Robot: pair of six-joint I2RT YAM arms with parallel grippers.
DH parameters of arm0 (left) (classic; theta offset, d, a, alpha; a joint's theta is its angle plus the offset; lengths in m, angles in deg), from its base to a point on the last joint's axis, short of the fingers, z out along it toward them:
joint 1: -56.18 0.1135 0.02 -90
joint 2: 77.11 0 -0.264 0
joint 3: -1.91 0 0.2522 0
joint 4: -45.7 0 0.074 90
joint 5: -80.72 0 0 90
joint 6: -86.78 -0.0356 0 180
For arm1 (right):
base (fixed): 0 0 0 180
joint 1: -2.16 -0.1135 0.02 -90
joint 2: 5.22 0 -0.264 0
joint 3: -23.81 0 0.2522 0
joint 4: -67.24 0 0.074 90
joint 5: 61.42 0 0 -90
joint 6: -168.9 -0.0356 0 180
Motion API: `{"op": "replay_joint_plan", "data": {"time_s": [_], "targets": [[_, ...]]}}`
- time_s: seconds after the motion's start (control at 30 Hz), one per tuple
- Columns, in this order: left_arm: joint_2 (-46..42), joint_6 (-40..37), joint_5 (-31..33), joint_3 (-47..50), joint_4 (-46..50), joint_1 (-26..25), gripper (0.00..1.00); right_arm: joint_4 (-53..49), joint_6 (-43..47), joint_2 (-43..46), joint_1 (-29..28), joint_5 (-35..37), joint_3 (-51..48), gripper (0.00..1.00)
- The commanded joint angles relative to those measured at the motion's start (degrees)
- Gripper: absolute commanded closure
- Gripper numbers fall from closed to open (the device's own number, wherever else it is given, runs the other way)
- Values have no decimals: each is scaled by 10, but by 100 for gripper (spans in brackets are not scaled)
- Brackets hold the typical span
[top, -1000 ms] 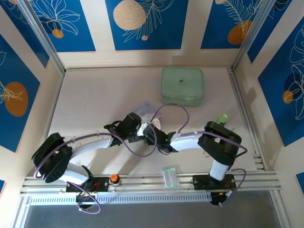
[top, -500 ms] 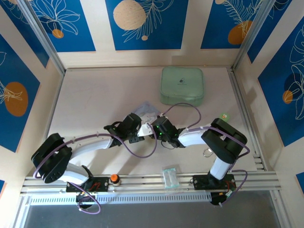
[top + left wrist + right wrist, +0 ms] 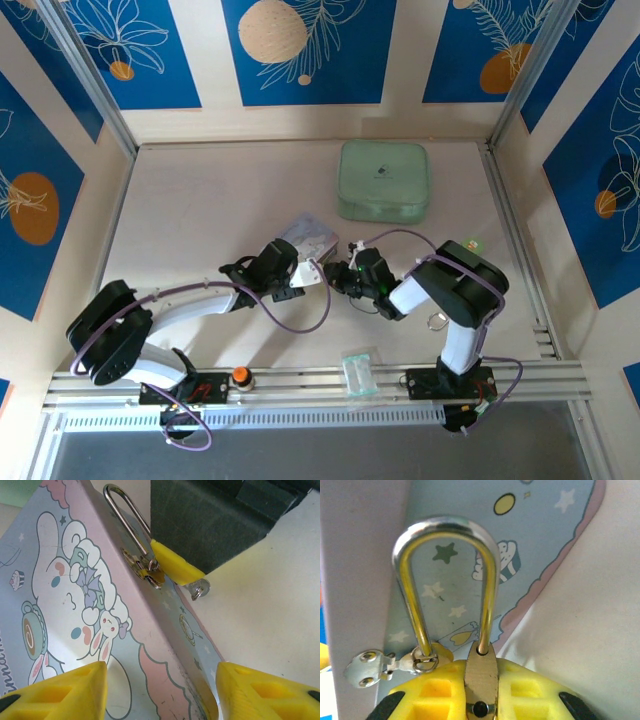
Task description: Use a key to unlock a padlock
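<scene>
Padlock [image 3: 480, 672]: the brass body sits edge-on between the two yellow fingers [image 3: 520, 680] of the right gripper [image 3: 480, 669], which are clenched against its flanks, so the right gripper is grasping the padlock. The silver shackle [image 3: 445, 527] rises from the body away from the fingers in an open U; one leg is seated in the body and the other runs through a small ring on the hasp plate [image 3: 365, 669] fixed to the cartoon box [image 3: 75, 605]. In the left wrist view the padlock [image 3: 151, 574] hangs at the upper edge of the box, with one right finger [image 3: 175, 567] touching it from the side. A small silver piece [image 3: 200, 587] lies at that fingertip; it cannot be identified. The left gripper [image 3: 160, 677] straddles the lower part of the box, one finger on each side, holding it tilted. From above, both grippers [image 3: 300, 272] [image 3: 338, 274] meet tip to tip at the near side of the box [image 3: 312, 236], mid-table [image 3: 200, 210]. A pale green case [image 3: 384, 180] lies well apart toward the far wall.
</scene>
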Motion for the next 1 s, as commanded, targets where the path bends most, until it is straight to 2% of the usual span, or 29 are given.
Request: {"op": "replay_joint_plan", "data": {"time_s": [0.0, 0.27, 0.43, 0.5, 0.57, 0.67, 0.7, 0.73, 0.77, 0.87, 0.97], "targets": [[28, 3, -33, 30, 105, -8, 43, 90, -45, -60, 12, -17, -13, 90], [24, 2, -20, 28, 108, -8, 44, 73, -51, -36, 35, -6, -28, 91], [28, 18, 16, 24, 90, -8, 42, -24, -42, 3, 35, -30, -15, 91], [31, 37, 37, 18, 80, -9, 41, -136, -38, 27, 35, -55, -2, 91], [33, 61, 79, 12, 56, -17, 39, -274, -23, 53, 37, -81, 22, 90], [41, 98, 138, 8, 22, -23, 33, -424, 17, 78, 40, -113, 47, 90], [45, 108, 152, 5, 15, -24, 26, -458, 30, 82, 42, -123, 52, 90], [50, 118, 166, 0, 11, -24, 13, -491, 41, 80, 48, -145, 57, 89], [57, 128, 181, -5, 9, -24, 4, -514, 53, 74, 56, -171, 61, 88], [78, 158, 232, -26, 14, -25, 0, -589, 99, 56, 78, -227, 78, 86], [91, 173, 267, -39, 15, -24, 1, -693, 155, 63, 90, -218, 105, 81]]}}
